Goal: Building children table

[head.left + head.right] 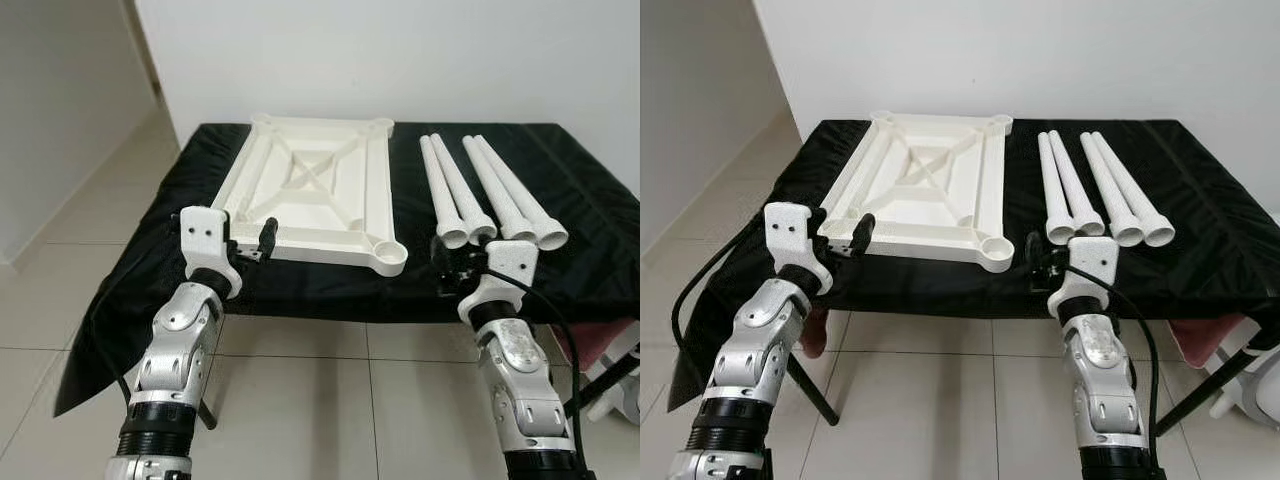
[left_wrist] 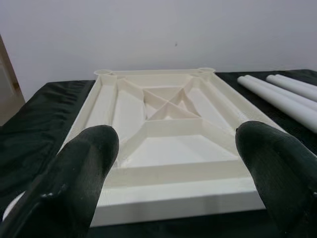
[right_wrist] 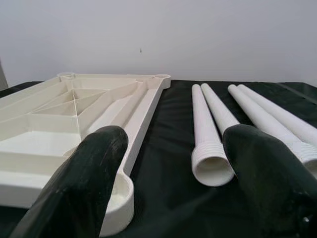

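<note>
On black cloth over a table (image 1: 560, 270), the white ribbed plastic tabletop (image 1: 315, 195) lies underside up, corner sockets showing. Four white tapered plastic legs (image 1: 490, 195) lie just beside it. My left gripper (image 1: 250, 243) and right gripper (image 1: 1038, 262) hover at the near edge, jaws apart, empty. Pale tiled floor (image 1: 300, 390), white wall (image 1: 400, 50).
</note>
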`<state>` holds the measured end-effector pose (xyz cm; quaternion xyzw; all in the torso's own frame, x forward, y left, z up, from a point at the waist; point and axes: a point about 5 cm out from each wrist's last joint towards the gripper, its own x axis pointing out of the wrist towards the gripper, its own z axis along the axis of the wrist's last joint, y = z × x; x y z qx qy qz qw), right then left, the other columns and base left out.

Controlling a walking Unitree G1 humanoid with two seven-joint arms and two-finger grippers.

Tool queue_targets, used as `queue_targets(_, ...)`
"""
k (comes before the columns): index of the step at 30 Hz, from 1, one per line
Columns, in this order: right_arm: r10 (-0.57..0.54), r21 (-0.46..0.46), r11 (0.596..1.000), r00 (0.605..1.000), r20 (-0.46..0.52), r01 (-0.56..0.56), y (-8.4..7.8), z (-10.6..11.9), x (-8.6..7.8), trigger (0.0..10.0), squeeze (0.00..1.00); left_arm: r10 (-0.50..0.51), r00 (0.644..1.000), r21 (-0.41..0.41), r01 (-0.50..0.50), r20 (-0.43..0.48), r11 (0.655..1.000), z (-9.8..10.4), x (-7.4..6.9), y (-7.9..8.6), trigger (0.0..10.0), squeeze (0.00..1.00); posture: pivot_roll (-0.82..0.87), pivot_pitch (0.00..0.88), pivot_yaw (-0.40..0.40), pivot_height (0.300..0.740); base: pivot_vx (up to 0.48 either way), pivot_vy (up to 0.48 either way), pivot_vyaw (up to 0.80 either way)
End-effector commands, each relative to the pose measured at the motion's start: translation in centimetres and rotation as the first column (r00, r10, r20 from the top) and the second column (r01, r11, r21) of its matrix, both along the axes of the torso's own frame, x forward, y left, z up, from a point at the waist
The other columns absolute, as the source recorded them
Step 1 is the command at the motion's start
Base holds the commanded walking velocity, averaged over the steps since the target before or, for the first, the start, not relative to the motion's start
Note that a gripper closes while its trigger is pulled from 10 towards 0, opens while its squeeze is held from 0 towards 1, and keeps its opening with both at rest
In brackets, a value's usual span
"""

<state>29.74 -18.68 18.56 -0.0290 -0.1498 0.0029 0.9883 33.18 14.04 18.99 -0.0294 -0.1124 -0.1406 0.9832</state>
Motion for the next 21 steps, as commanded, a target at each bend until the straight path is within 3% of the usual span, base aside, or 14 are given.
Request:
queue_targets(1,0.006,-0.01,1.0,1.0,0.003,-0.006,0.38,-0.02,0.27,10.0,0.0,0.017,1.0,-0.001,-0.017,0.012,1.0,0.23,0.21,0.3,10.0,0.0,-0.14,0.0,0.089,0.74,0.259,0.0,0.0)
queue_targets(21,0.012,-0.023,1.0,1.0,0.008,-0.012,0.3,0.12,0.6,10.0,0.0,0.027,0.999,-0.005,-0.027,0.028,1.0,0.57,0.58,0.54,10.0,0.0,-0.14,0.0,0.085,0.74,0.255,0.0,0.0)
